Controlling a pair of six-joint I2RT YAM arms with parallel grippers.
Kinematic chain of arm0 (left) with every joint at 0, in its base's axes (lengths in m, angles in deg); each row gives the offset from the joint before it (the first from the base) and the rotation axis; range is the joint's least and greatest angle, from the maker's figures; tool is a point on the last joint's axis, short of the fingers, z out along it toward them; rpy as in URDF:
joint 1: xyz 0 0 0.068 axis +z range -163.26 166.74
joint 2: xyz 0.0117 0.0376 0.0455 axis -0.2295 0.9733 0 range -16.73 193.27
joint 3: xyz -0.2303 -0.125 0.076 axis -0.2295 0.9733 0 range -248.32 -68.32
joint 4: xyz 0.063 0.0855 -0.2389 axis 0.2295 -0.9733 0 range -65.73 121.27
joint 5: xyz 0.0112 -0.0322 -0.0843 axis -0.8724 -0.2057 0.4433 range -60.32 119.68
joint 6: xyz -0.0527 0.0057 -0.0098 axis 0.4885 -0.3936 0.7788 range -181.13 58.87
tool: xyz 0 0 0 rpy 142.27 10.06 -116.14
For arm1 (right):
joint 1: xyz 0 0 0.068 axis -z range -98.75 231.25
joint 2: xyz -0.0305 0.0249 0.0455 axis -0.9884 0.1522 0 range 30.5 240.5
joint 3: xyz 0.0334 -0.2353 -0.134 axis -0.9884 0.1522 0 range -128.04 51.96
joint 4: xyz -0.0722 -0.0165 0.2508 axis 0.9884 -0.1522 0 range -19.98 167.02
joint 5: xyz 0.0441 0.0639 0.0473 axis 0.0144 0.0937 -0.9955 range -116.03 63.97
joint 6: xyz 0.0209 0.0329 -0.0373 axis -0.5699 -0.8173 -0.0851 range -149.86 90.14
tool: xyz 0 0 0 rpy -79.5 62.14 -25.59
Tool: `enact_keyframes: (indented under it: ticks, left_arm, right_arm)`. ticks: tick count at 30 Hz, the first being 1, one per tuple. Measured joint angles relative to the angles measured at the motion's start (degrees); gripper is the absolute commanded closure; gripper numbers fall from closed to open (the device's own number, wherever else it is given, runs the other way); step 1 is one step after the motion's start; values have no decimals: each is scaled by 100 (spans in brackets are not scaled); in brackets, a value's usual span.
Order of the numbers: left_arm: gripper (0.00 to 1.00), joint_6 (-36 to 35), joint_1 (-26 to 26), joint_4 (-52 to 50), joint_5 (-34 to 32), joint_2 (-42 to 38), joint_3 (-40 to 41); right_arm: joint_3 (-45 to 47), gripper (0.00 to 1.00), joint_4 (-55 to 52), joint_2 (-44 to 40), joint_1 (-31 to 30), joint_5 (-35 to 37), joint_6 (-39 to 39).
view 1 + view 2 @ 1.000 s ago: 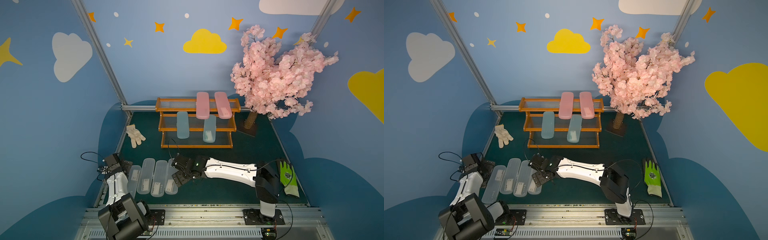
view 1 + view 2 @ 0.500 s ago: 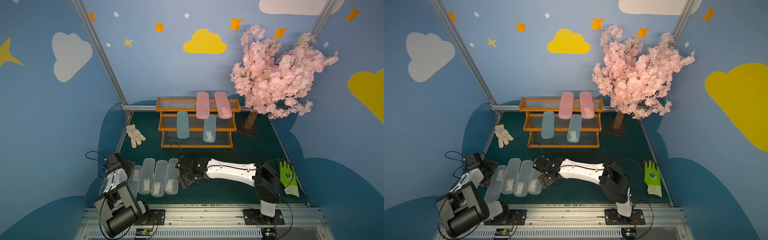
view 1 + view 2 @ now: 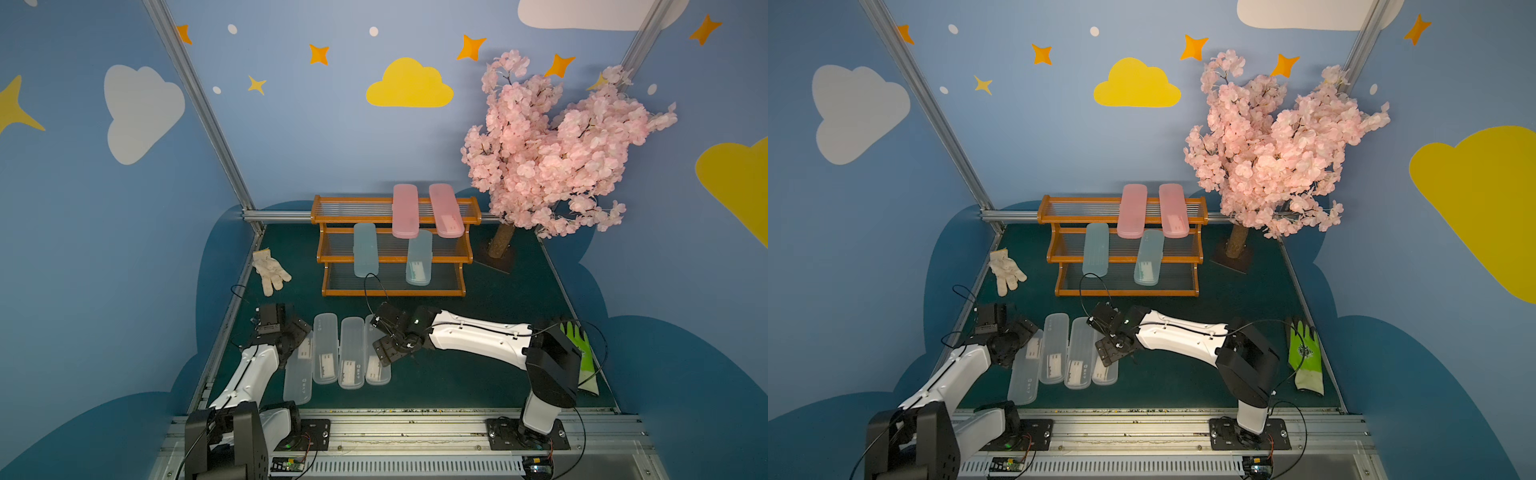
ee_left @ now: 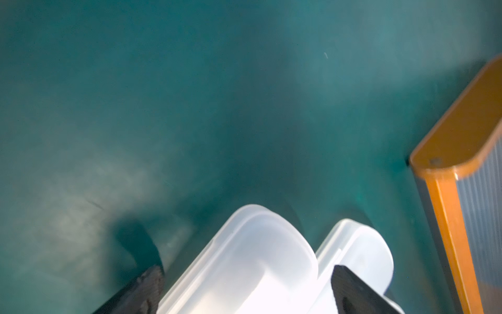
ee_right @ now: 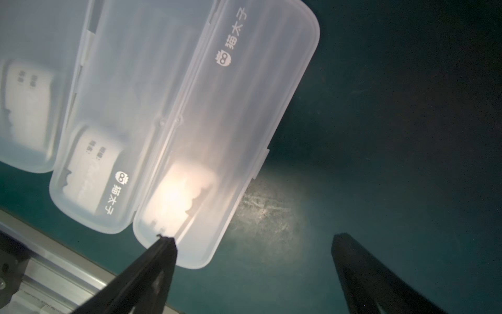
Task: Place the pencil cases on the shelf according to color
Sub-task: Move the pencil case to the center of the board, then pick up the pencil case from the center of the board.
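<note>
**Top views.** An orange-brown wooden three-tier shelf (image 3: 392, 293) with clear rod tiers stands at the back of the dark green mat (image 3: 457, 386). Two pink plastic pencil cases (image 3: 405, 212) lie side by side across its top tier, front ends overhanging. Two pale blue plastic pencil cases (image 3: 365, 250) lie across the middle tier, apart from each other, front ends past the rail. Four clear-frosted plastic pencil cases (image 3: 1080, 353) with rounded ends lie in a row on the mat in front of the shelf, none on it. The left gripper (image 3: 296, 337) is over the far end of the leftmost clear case (image 3: 297, 376), which lies skewed to its neighbours. The right gripper (image 3: 384, 352) is over the rightmost clear case (image 3: 377, 370). A white knitted glove (image 3: 270, 270) lies left of the shelf. A green glove (image 3: 578, 353) lies at the mat's right edge. A pink blossom tree (image 3: 552, 158) stands right of the shelf.

**Left wrist view, blurred.** The left gripper's fingers (image 4: 146, 288) stand apart, one on each side of the leftmost clear case's rounded end. A narrow gap shows beside each tip, so no clamp is seen. The neighbouring case (image 4: 361, 244) lies against it, and a shelf corner is near.

**Right wrist view.** The right gripper's fingers (image 5: 163, 250) are spread wide and hold nothing. One tip is over the near end of the rightmost clear case; the other is over bare mat. Contact between that tip and the case cannot be determined. A white owl logo (image 5: 223, 58) is printed on the lid.
</note>
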State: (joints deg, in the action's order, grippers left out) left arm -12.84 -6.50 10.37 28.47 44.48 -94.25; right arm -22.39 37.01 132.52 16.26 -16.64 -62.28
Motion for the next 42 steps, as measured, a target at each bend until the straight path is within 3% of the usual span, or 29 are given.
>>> enact_keyframes:
  ticks: [7, 15, 28, 36, 42]
  left_arm:
    - [0, 181, -1228, -190, -262, -81, 46]
    - [0, 129, -2048, -417, -920, 608, -345]
    - [0, -186, -2157, -732, -1867, 1102, -1193]
    - [0, -444, -2155, -1025, -2181, 616, -1255]
    - [0, -750, -2157, -1040, -2092, 125, -1298]
  right_arm:
    - [671, 4, 249, -424, 297, -13, -378]
    - [1250, 3, 595, -918, 356, 162, -1080]
    - [848, 3, 977, 48, 234, -9, -1508]
    - [424, 3, 901, 503, 190, 68, -1519]
    - [1029, 3, 953, 149, 273, 232, -1543]
